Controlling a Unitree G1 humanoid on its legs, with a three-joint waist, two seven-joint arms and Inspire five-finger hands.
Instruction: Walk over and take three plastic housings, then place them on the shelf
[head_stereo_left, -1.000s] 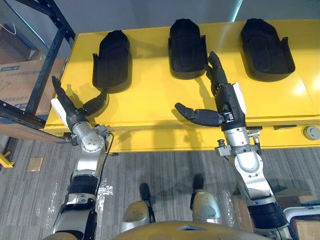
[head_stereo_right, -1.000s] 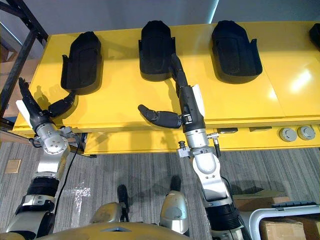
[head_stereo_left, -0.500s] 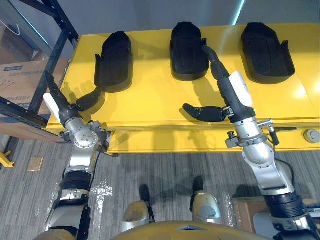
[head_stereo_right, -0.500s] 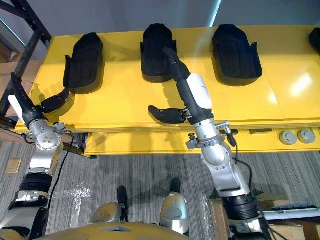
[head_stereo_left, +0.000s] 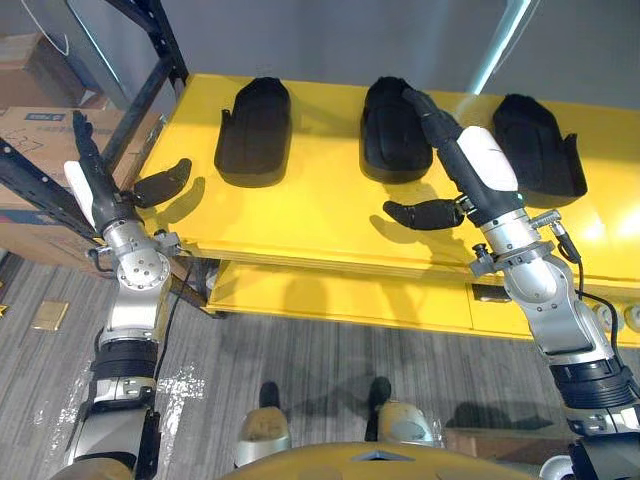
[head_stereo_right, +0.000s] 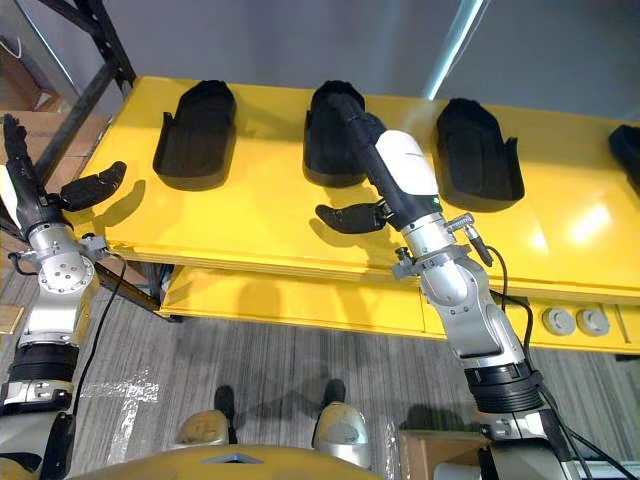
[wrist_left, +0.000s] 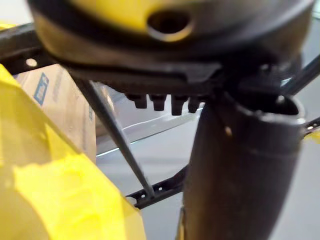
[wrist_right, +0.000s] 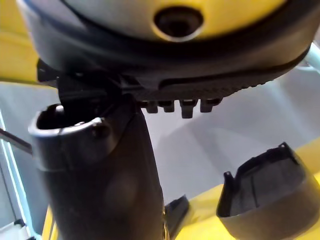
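Three black plastic housings lie in a row along the far part of the yellow table (head_stereo_left: 300, 215): the left housing (head_stereo_left: 255, 130), the middle housing (head_stereo_left: 385, 145) and the right housing (head_stereo_left: 540, 145). My right hand (head_stereo_left: 445, 135) reaches over the middle housing's right side with straight fingers held above it and the thumb (head_stereo_left: 425, 213) spread out above the table; it is open. The right wrist view shows a housing (wrist_right: 265, 190) just past the thumb (wrist_right: 100, 175). My left hand (head_stereo_left: 95, 185) is open at the table's left corner, fingers pointing forward, touching nothing.
A dark metal shelf rack (head_stereo_left: 150, 40) stands at the table's left end, with a cardboard box (head_stereo_left: 35, 135) behind it. A fourth housing (head_stereo_right: 630, 155) shows at the table's far right. Grey carpet lies below the table's front edge.
The camera has shifted. My right hand has turned and moved slightly from beside the middle housing to above it. My left hand has drifted left, off the table to its corner.
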